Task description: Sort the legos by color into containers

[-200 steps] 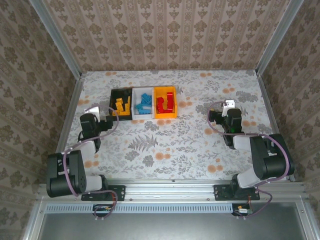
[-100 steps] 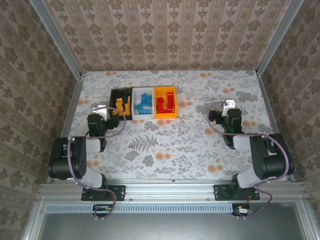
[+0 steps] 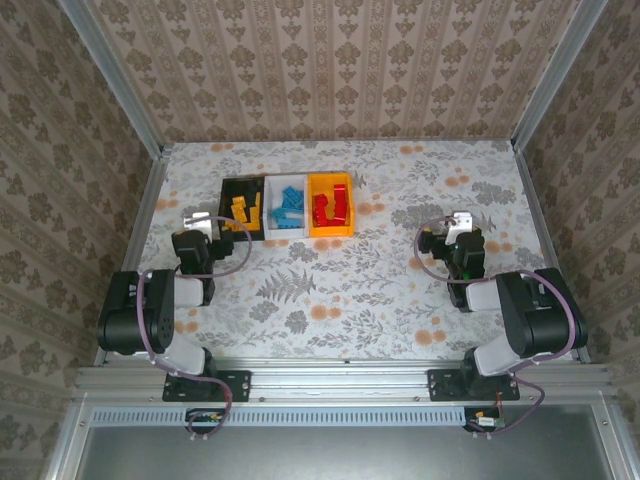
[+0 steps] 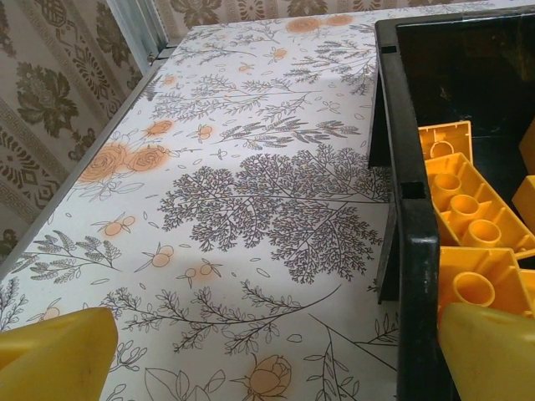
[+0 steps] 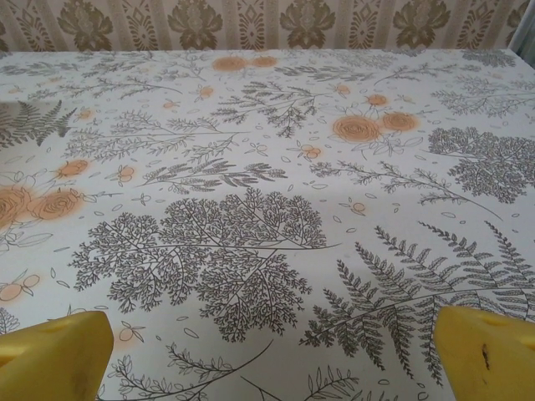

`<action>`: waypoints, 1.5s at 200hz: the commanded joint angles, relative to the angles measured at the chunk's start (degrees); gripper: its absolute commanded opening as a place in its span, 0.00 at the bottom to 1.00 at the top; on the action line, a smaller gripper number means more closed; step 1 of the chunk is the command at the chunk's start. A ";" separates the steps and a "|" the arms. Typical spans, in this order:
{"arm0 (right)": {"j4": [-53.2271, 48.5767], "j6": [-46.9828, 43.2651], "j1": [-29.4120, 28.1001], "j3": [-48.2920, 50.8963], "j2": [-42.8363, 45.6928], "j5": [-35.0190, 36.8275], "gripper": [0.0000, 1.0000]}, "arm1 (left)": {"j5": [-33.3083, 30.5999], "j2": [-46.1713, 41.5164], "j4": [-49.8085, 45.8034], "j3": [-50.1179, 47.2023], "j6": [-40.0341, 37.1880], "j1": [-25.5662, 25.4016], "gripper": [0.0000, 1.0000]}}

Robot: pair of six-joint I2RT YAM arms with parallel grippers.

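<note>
Pulled back, right gripper (image 5: 272, 355) gapes wide; left gripper (image 4: 272, 355) too. Studded orange legos (image 3: 242, 211) fill black bin (image 3: 232, 187); blue legos (image 3: 288, 208), white bin (image 3: 287, 236); red legos (image 3: 330, 207), orange-yellow bin (image 3: 330, 233).

We've got three bins touching side by side in a row on the table (image 3: 340, 290), far-left of centre: left bin (image 3: 225, 205), middle bin (image 3: 288, 235), right bin (image 3: 330, 233), with bricks (image 3: 288, 207) inside each. Left gripper (image 4: 267, 355) sits just beside the left bin's near-left corner, and the right gripper (image 3: 452, 228) is well apart, off right.

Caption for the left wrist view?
Open left gripper by the black bin of orange legos, floral table beneath.
</note>
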State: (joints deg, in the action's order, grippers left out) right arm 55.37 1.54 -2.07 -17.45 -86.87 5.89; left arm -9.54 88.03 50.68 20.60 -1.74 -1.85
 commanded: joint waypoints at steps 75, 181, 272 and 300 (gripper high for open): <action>-5.01 1.18 0.31 -5.25 -0.90 2.36 1.00 | -2.25 0.23 1.71 1.11 0.38 -0.75 1.00; -5.01 1.21 0.31 -5.29 -0.98 2.35 1.00 | -2.19 0.28 1.70 1.11 0.42 -0.74 1.00; -5.06 1.21 0.32 -5.32 -0.95 2.36 1.00 | -2.22 0.33 1.71 1.11 0.42 -0.65 1.00; -5.01 1.18 0.35 -5.28 -0.96 2.37 1.00 | -2.18 0.31 1.71 1.11 0.42 -0.72 1.00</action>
State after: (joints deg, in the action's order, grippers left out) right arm 50.78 1.89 -2.00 -22.02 -87.29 7.14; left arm -10.76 88.03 50.70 20.64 -1.74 -2.28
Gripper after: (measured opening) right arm 0.999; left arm 0.997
